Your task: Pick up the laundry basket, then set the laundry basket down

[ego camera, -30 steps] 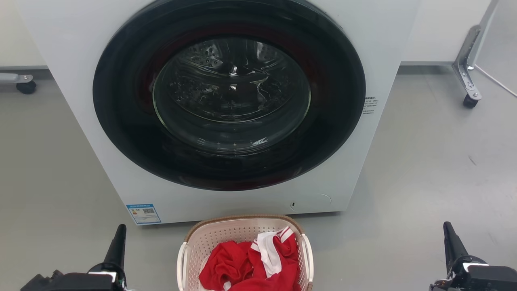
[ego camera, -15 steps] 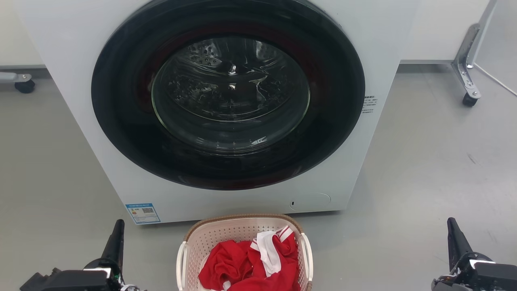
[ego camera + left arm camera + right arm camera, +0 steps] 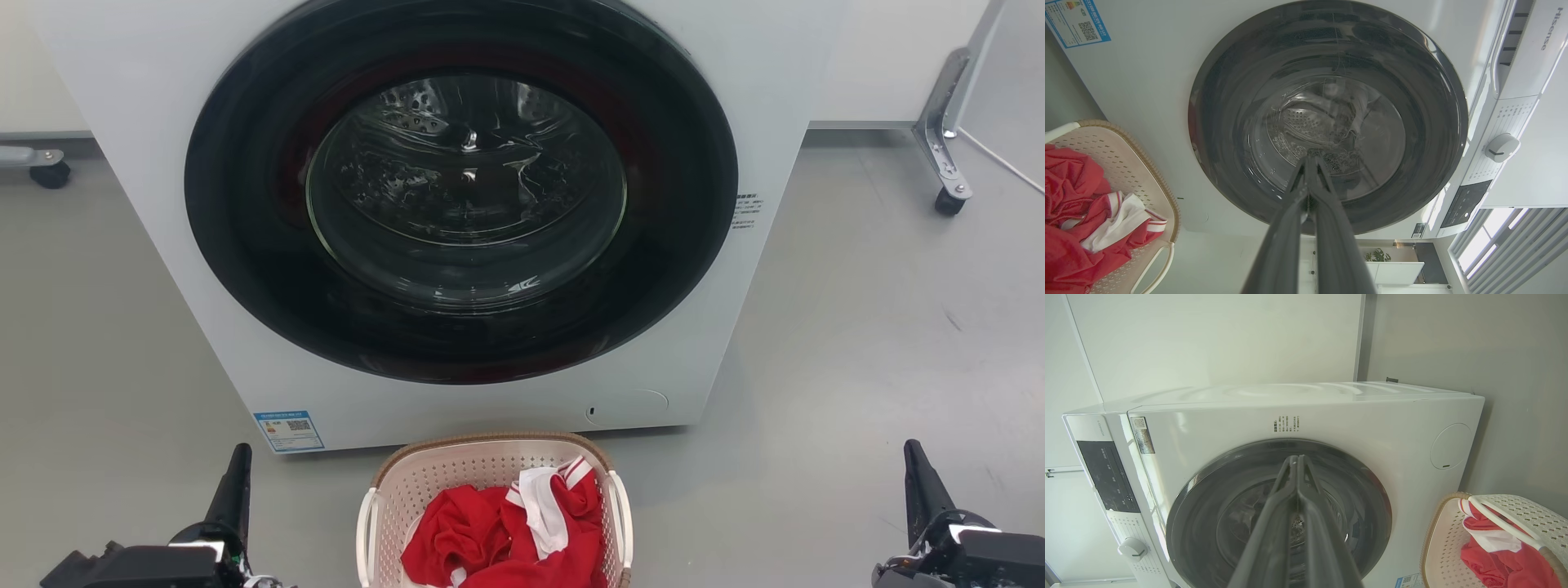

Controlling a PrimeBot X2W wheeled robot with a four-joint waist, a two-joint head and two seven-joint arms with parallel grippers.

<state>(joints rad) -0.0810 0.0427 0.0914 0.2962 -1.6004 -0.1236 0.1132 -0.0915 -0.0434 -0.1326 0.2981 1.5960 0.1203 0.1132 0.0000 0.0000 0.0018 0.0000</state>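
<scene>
While the laundry basket [image 3: 457, 478] sat on the floor [image 3: 857, 367], just in front of the washing machine [image 3: 506, 408] and loaded with red and white clothes [image 3: 506, 531], the left gripper [image 3: 241, 456] hung off to its left and the right gripper [image 3: 912, 453] well off to its right, both clear of its white loop handles [image 3: 362, 531], each with fingers pressed together.

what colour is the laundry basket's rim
The laundry basket rim is woven-look brown, clearest in the left wrist view.
</scene>
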